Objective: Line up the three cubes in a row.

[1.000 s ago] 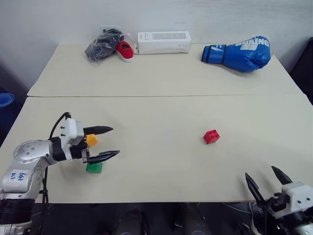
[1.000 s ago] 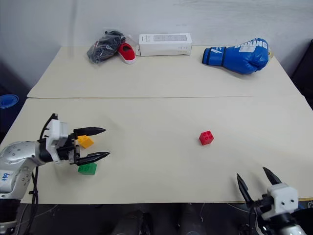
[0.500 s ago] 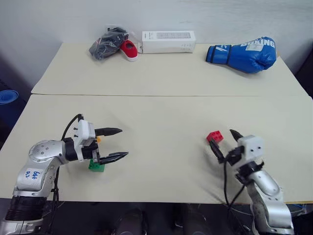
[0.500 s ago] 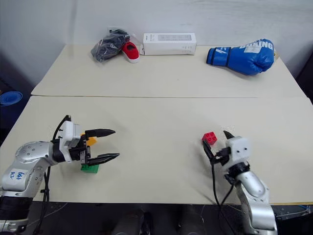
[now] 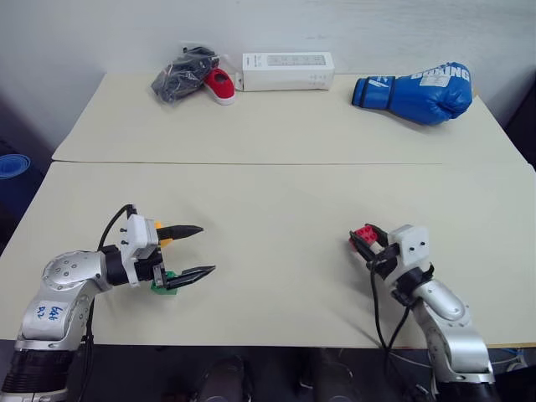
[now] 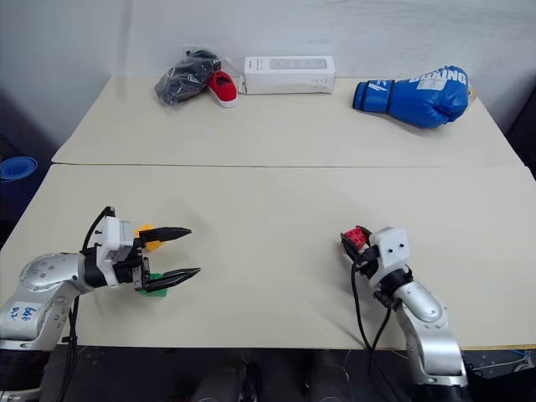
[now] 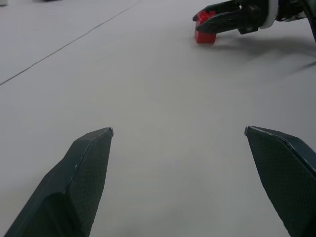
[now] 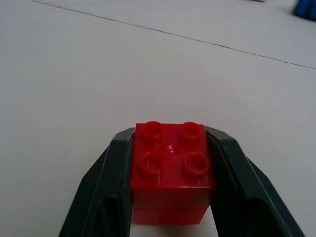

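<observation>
The red cube (image 8: 172,170) sits on the table at the right, and my right gripper (image 5: 362,244) is shut on it, one finger against each side. The same cube (image 7: 204,30) shows far off in the left wrist view, between the right gripper's fingers. At the left, my left gripper (image 5: 205,249) stands open with nothing between its fingers (image 7: 86,163). The green cube (image 5: 162,285) lies partly under its lower finger. The orange-yellow cube (image 6: 149,243) peeks out just behind its upper finger. These two cubes are close together, far from the red one.
Along the back of the table (image 5: 276,201) lie a blue boxing glove (image 5: 414,88), a white box (image 5: 287,71), a red shoe (image 5: 219,85) and a dark bag (image 5: 180,77). A seam crosses the table midway. Bare tabletop separates the two grippers.
My right gripper came up from the table's front edge to the red cube and shut on it. The left gripper stayed open, almost in place.
</observation>
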Tool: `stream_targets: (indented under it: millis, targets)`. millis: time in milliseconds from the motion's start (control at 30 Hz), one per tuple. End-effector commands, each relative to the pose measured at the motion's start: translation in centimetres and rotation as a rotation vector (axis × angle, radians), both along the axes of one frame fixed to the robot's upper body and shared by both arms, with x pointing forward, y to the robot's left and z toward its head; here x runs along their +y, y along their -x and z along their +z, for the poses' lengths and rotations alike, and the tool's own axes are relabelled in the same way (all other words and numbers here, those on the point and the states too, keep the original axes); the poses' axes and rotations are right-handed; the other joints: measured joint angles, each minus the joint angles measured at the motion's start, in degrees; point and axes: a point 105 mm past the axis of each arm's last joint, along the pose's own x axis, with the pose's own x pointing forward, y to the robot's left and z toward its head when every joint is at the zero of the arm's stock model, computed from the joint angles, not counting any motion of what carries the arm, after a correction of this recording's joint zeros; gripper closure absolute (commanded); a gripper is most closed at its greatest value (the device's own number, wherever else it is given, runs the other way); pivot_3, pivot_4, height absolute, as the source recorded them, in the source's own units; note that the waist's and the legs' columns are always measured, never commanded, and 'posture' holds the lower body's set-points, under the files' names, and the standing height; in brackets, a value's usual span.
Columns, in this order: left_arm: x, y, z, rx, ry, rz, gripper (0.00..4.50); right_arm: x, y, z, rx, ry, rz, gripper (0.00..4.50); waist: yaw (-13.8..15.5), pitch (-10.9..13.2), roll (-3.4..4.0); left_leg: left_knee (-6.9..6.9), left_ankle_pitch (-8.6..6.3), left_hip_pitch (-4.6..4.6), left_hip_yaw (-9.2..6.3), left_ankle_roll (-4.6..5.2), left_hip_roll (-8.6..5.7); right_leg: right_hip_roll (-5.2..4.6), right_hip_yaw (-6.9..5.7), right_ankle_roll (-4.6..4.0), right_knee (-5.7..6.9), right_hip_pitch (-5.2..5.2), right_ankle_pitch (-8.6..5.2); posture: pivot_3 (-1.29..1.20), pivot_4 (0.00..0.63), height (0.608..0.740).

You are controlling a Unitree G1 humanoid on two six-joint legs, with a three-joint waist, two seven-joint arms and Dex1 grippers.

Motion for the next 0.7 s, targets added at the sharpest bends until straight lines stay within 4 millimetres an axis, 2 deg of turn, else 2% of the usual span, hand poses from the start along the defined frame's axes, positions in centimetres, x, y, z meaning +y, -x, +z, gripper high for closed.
stream_targets:
  millis: [33, 100, 167, 267, 367, 667, 700]
  targets:
    - [0.0, 0.4, 0.9, -0.036, -0.016, -0.013, 0.0, 0.8, 1.7, 3.1, -0.103, 0.046, 0.327, 3.0, 0.02, 0.01, -0.01, 0.0, 0.0, 0.01, -0.02, 0.0, 0.0, 0.01, -0.01, 0.0, -0.01, 0.01, 0.0, 0.0, 0.15, 0.74]
    - [0.0, 0.5, 0.8, -0.031, -0.019, -0.019, 0.0, 0.9, 2.6, 2.9, -0.066, 0.128, 0.522, 3.0, 0.07, 0.01, -0.02, 0.0, 0.01, 0.02, -0.04, 0.03, 0.01, 0.01, -0.04, 0.0, -0.02, 0.05, 0.0, 0.0, 0.15, 0.74]
    - [0.0, 0.5, 0.8, -0.028, -0.022, -0.027, 0.0, 0.0, 2.9, 2.0, 0.017, 0.238, 0.657, 3.0, 0.06, 0.01, -0.03, 0.0, 0.01, 0.05, -0.05, 0.04, 0.01, 0.0, -0.07, 0.0, -0.05, 0.09, 0.0, 0.0, 0.15, 0.74]
    - [0.0, 0.4, 0.9, -0.025, -0.025, -0.038, 0.0, -0.7, 2.1, 2.0, 0.024, 0.284, 0.749, 3.0, 0.06, 0.04, -0.07, 0.01, 0.02, 0.05, -0.06, 0.05, 0.01, 0.0, -0.11, 0.0, -0.07, 0.11, 0.0, 0.0, 0.15, 0.74]
    - [-0.5, 0.9, 1.2, -0.004, -0.03, -0.085, 0.0, -0.4, 1.0, 0.7, 0.045, 0.357, 0.897, 3.0, -0.27, 0.06, -0.11, 0.03, 0.04, 0.05, -0.05, 0.03, 0.01, 0.01, -0.12, 0.0, -0.05, 0.11, 0.0, 0.0, 0.15, 0.74]
    - [-0.4, 1.1, 2.1, -0.002, -0.033, -0.093, 0.0, 1.9, -0.4, -1.1, 0.065, 0.325, 0.975, 3.0, -0.05, 0.05, -0.13, 0.18, 0.13, 0.0, -0.12, -0.01, 0.0, -0.03, -0.18, 0.05, -0.05, 0.18, 0.03, 0.0, 0.15, 0.74]
    - [-0.4, 1.1, 2.2, -0.001, -0.034, -0.091, 0.0, 2.0, -0.7, -0.9, 0.063, 0.301, 0.967, 2.65, -0.06, 0.05, -0.13, 0.21, 0.13, 0.01, -0.14, -0.01, 0.0, -0.04, -0.18, 0.05, -0.03, 0.2, 0.03, 0.0, 0.15, 0.74]
